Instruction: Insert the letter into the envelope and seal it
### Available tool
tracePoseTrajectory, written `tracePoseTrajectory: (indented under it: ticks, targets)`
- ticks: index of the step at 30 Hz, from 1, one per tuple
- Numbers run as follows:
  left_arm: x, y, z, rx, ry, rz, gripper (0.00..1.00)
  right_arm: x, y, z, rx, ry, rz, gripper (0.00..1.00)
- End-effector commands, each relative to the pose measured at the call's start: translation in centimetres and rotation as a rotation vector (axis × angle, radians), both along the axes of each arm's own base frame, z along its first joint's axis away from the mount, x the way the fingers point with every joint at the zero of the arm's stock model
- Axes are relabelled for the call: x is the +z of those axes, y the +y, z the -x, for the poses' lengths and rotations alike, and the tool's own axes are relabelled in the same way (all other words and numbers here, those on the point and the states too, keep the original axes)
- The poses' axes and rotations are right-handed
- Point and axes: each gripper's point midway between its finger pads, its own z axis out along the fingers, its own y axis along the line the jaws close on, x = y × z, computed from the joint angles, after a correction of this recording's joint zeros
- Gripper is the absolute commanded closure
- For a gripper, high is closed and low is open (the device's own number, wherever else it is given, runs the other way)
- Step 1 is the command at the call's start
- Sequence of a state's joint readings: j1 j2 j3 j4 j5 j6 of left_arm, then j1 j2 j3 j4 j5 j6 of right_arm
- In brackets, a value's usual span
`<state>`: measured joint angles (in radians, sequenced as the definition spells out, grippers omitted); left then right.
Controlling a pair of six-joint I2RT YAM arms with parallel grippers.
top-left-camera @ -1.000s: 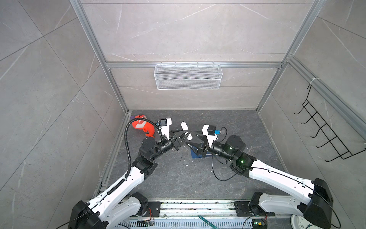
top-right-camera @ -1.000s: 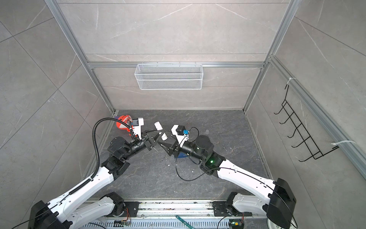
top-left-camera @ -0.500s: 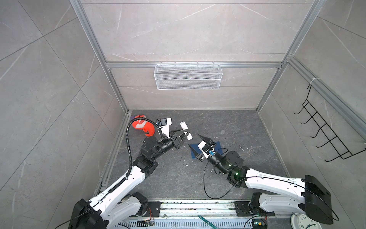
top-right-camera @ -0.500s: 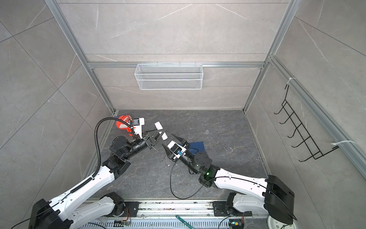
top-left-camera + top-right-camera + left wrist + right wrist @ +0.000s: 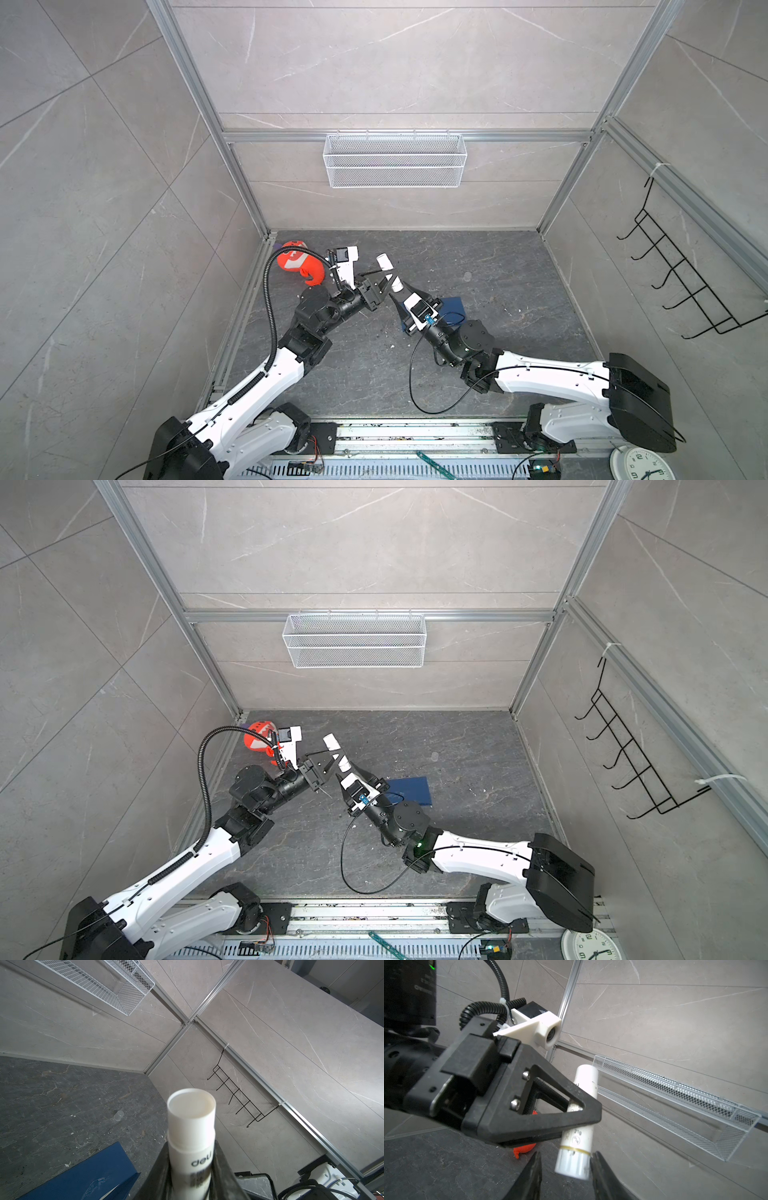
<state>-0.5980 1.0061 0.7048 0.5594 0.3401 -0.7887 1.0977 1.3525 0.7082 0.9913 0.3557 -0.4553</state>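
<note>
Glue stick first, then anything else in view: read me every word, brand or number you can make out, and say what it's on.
"deli": brand on the glue stick, left wrist view.
"21g": lower on the same glue stick, right wrist view.
Finer print on the glue stick: too blurred to read.
Numerals on the clock: too small to read.

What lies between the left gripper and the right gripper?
White glue stick: clamped by the left gripper, its base end inside the open right gripper; shown in the right wrist view.
</note>
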Motion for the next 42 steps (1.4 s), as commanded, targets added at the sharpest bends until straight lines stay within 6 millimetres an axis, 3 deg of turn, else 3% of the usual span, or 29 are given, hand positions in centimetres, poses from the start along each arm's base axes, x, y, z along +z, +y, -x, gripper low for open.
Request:
tracePoseTrajectory:
  ticks: [1,16,19,26,29,31,35,38,42]
  targets:
    - [3.8,0.7,0.6,0.013,-0.094,0.076,1.00,2.2,-0.4,-0.5,-0.040,0.004,-0.103,0.63]
    - [3.6,0.7,0.7,0.013,-0.097,0.075,1.00,1.4,0.2,-1.3,-0.041,0.091,-0.153,0.94]
    - [3.5,0.7,0.7,0.010,-0.104,0.070,1.00,1.9,0.8,-0.7,0.055,0.152,-0.199,1.00]
    - [3.9,0.4,1.5,-0.021,-0.158,0.071,1.00,4.7,0.1,-0.6,0.487,0.461,-0.461,1.00]
    - [4.0,0.4,1.6,-0.026,-0.171,0.072,1.00,5.9,-0.1,-0.4,0.573,0.519,-0.508,1.00]
    - [4.0,0.5,1.5,-0.019,-0.169,0.071,1.00,5.9,0.2,0.1,0.581,0.511,-0.448,0.93]
    - [3.9,0.7,1.3,0.002,-0.160,0.073,1.00,4.8,-1.1,0.1,0.445,0.409,-0.344,0.65]
    - [3.9,0.8,1.0,0.014,-0.152,0.074,1.00,3.8,-2.7,0.2,0.297,0.283,-0.271,0.54]
    - [4.0,0.9,0.8,0.024,-0.143,0.082,1.00,2.6,-2.5,1.1,0.172,0.127,-0.152,0.38]
